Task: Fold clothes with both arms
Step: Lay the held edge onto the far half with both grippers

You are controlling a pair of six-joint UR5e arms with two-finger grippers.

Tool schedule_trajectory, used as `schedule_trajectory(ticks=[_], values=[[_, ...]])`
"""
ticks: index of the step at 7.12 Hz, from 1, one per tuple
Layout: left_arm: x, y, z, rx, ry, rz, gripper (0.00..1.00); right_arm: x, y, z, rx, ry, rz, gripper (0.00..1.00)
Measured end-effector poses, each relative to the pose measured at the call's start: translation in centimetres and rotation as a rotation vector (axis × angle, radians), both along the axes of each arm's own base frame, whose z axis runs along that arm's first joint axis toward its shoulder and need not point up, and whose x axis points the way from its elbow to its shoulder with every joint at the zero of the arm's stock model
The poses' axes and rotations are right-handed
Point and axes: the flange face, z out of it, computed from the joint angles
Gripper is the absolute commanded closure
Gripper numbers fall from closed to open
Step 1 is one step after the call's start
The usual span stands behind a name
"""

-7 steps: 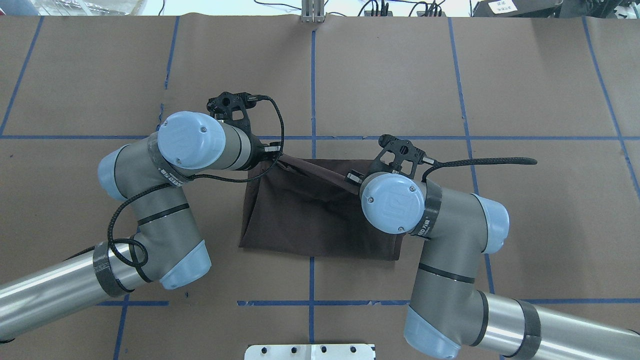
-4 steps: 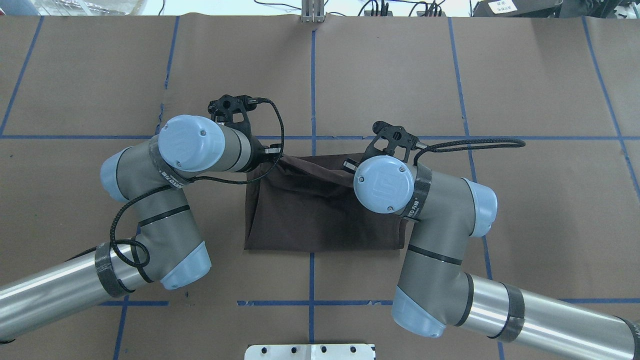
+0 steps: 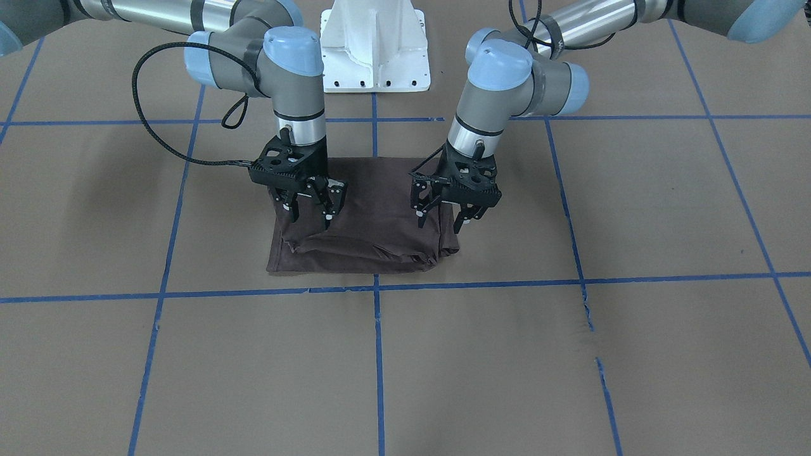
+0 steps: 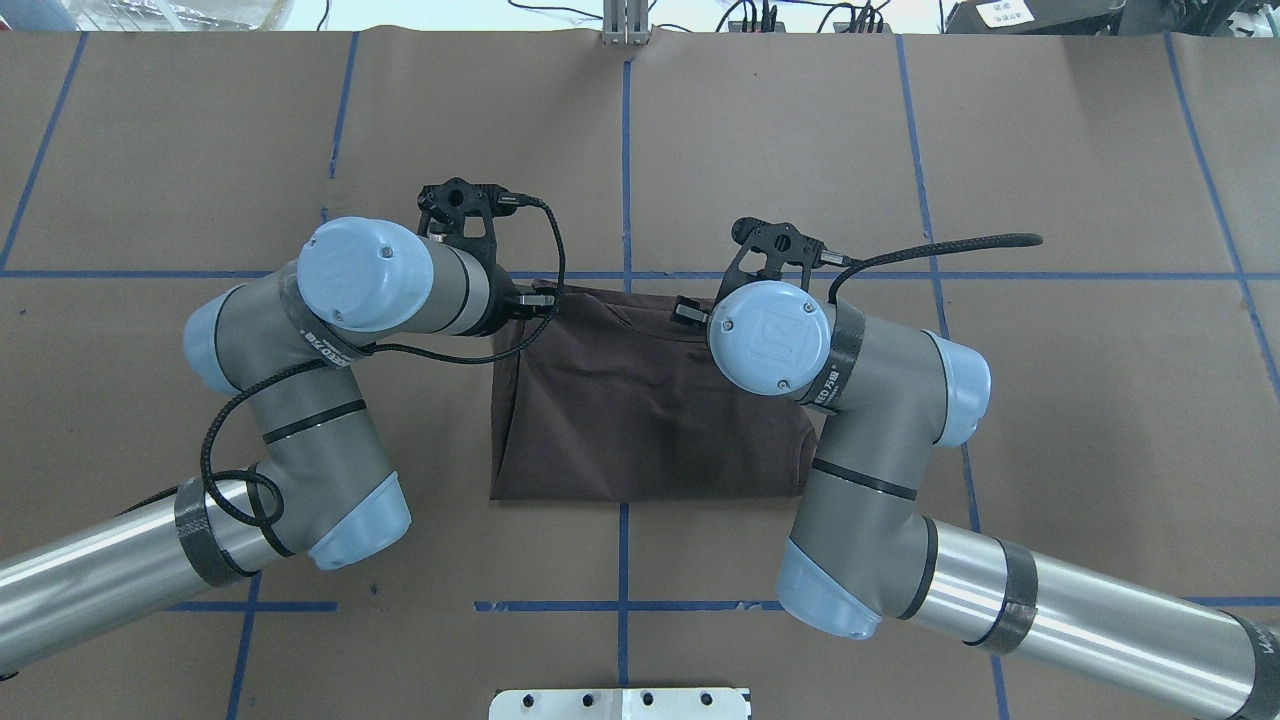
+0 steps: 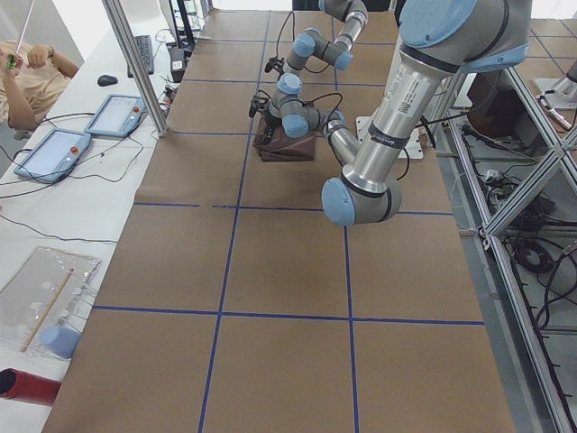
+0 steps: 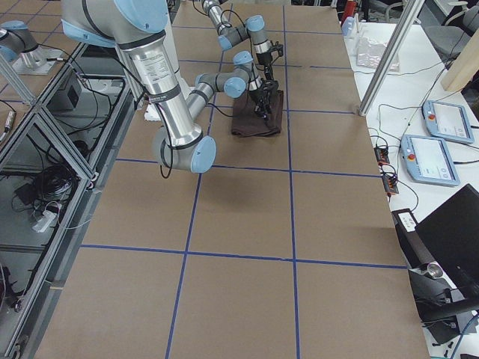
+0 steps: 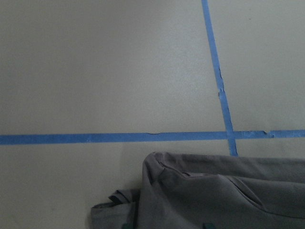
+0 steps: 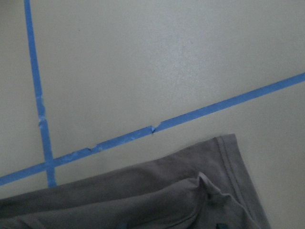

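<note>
One dark brown T-shirt (image 3: 374, 244), folded into a rough rectangle, lies flat at the middle of the table (image 3: 570, 354). It straddles the lengthwise centre line, and its edge farthest from the robot lies just short of a crosswise line. That edge is rumpled into loose ridges.

Two grippers hang over this far edge, one near each corner. The right gripper (image 3: 312, 220) has its two fingers spread wide and grasps nothing. The left gripper (image 3: 439, 225) is likewise spread and empty. Whether any fingertip touches the cloth cannot be told. Both wrist views show only the shirt's edge and the bare table beyond it.

There are two arms. In the overhead view the bent wrist of the left arm (image 4: 365, 275) and of the right arm (image 4: 770, 335) hides most of each gripper.

Blue tape lines (image 3: 507, 279) divide the brown table into a grid. A white pedestal (image 3: 374, 50) stands between the arms. Beside the table lie two tablets (image 5: 115, 115), and an operator (image 5: 32, 72) sits by them.
</note>
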Motion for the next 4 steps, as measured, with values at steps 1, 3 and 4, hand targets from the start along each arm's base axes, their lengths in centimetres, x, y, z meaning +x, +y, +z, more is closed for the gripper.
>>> schedule_trajectory(ticks=[1,3,4], values=[[-0.7,-0.5,0.1,0.019,-0.007,0.021,0.00,-1.0,0.6,-0.8,0.010,-0.003,-0.027,0.00],[-1.0,-0.7,0.2,0.024,-0.009,0.031,0.00,-4.0,2.0,0.0,0.040,0.052,-0.082,0.00],[-1.0,-0.7,0.3,0.022,-0.008,0.031,0.00,-5.0,2.0,1.0,0.058,0.095,-0.109,0.00]])
